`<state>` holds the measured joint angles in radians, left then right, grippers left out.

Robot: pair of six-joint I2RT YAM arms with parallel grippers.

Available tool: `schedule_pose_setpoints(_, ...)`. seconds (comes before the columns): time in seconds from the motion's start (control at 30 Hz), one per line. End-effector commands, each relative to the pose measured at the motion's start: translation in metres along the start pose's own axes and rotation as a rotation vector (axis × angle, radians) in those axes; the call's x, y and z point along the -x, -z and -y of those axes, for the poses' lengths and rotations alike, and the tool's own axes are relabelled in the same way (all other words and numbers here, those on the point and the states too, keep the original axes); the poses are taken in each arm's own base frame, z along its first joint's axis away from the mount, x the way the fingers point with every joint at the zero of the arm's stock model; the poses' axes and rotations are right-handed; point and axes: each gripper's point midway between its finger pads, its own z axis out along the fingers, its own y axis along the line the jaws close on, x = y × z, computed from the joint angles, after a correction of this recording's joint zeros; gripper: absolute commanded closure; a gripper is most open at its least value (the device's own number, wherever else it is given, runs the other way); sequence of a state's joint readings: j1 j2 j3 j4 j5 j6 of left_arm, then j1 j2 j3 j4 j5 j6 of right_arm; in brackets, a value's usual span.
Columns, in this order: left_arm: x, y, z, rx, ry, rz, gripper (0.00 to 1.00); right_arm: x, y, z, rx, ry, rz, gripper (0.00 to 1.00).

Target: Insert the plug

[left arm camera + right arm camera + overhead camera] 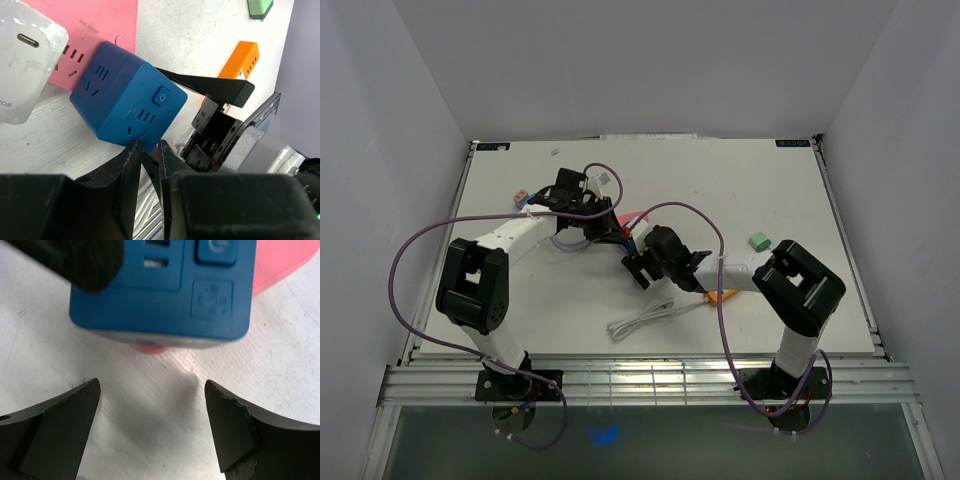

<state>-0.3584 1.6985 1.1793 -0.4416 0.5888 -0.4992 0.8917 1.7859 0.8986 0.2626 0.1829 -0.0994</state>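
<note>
1. The white surface (720, 200) carries everything. Both arms meet near its middle, over the pink power strip (100, 25).
2. The pink power strip lies flat, its sockets facing up.
3. The blue plug cube (125, 100) sits on the near edge of the strip, just beside the white charger (25, 60).
   - Its prongs are hidden, so I cannot tell whether it is fully seated.
   - It looks like hard, stiff plastic. I judge it light, and its smooth faces likely slippery.
   - The best hold is probably on two opposite flat sides, clear of the power button and the slots.
   - It is nearly as wide as it is tall, so it has no real long axis. The line that matters runs through the prongs, which seem to point down into the strip.
   - The button face is turned toward the right arm, and the cube sits skewed across the strip's edge. Any push should go straight down, since a tilt could jam it.
4. The right hand (152, 390) stands spread wide with only bare surface between its fingers. It is just short of the cube and apart from it.
5. The left hand (149, 147) has its fingers nearly together. Their tips are at the cube's lower corner, and I see nothing pinched between them.
6. An orange block (242, 60) and a small green piece (260, 7) lie well apart from the cube.
</note>
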Motion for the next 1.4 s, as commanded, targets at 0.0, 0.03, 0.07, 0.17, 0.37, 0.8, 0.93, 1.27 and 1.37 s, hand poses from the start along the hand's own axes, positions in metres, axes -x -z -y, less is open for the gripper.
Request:
schedule_pose_setpoints(0.0,0.004,0.0,-0.006,0.032,-0.015,-0.001,0.68,0.013,0.017,0.002,-0.001,-0.024,0.046,0.1)
schedule_pose_setpoints(0.03,0.004,-0.001,-0.008,0.034,-0.012,-0.007,0.68,0.015,0.02,0.004,-0.005,-0.027,0.055,0.1)
schedule_pose_setpoints(0.07,0.005,-0.001,-0.01,0.037,-0.01,-0.006,0.68,0.015,0.022,0.004,-0.008,-0.028,0.058,0.1)
schedule_pose_setpoints(0.17,0.005,-0.002,-0.015,0.05,-0.011,-0.008,0.68,0.02,0.032,0.01,-0.025,-0.039,0.08,0.11)
schedule_pose_setpoints(0.37,0.014,-0.002,-0.031,0.089,-0.001,-0.005,0.68,0.028,0.053,0.03,-0.029,-0.144,0.131,0.36)
schedule_pose_setpoints(0.8,0.054,-0.002,-0.034,0.171,-0.041,-0.003,0.67,-0.033,0.121,0.118,-0.409,-0.638,-0.033,0.35)
schedule_pose_setpoints(0.93,0.053,0.009,-0.017,0.095,-0.104,0.05,0.63,-0.051,0.155,0.135,-0.589,-0.78,-0.044,0.08)
schedule_pose_setpoints(1.27,0.055,0.057,0.034,-0.057,-0.275,0.249,0.32,-0.073,0.201,0.194,-0.816,-0.914,-0.028,0.1)
schedule_pose_setpoints(1.37,0.058,0.073,0.043,-0.058,-0.31,0.317,0.25,-0.077,0.199,0.214,-0.821,-0.89,-0.086,0.1)
